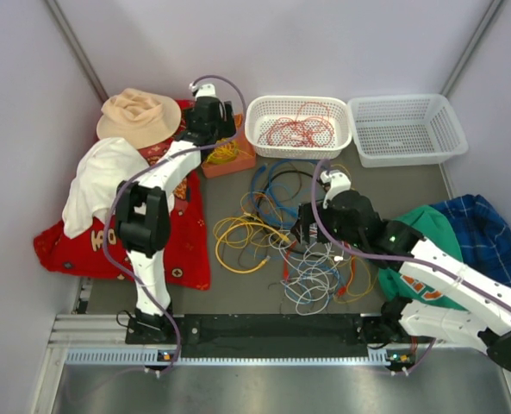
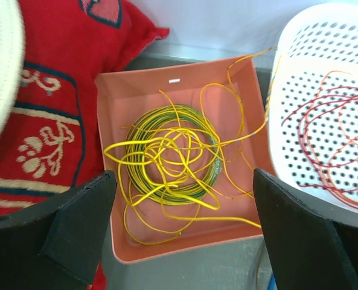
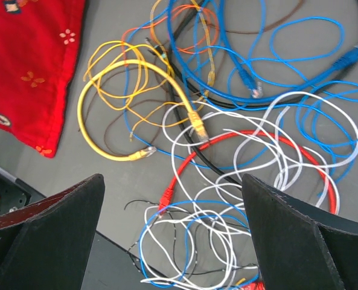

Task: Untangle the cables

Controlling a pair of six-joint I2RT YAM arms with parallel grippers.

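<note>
Both wide open: left gripper point(image 2: 183, 181) over a pink tray point(image 2: 136, 90) between red cloth point(image 2: 58, 90) and basket point(image 2: 299, 90), right gripper point(image 3: 172, 181) over tangled cables point(image 3: 251, 132).

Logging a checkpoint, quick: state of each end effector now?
Left end effector: open, holding nothing.
Right end effector: open, holding nothing.

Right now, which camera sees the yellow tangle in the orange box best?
The left wrist view. The yellow tangle fills the orange box right below the camera, close up with nothing in the way. The top view shows it only tiny and far away. The right wrist view misses it.
</note>
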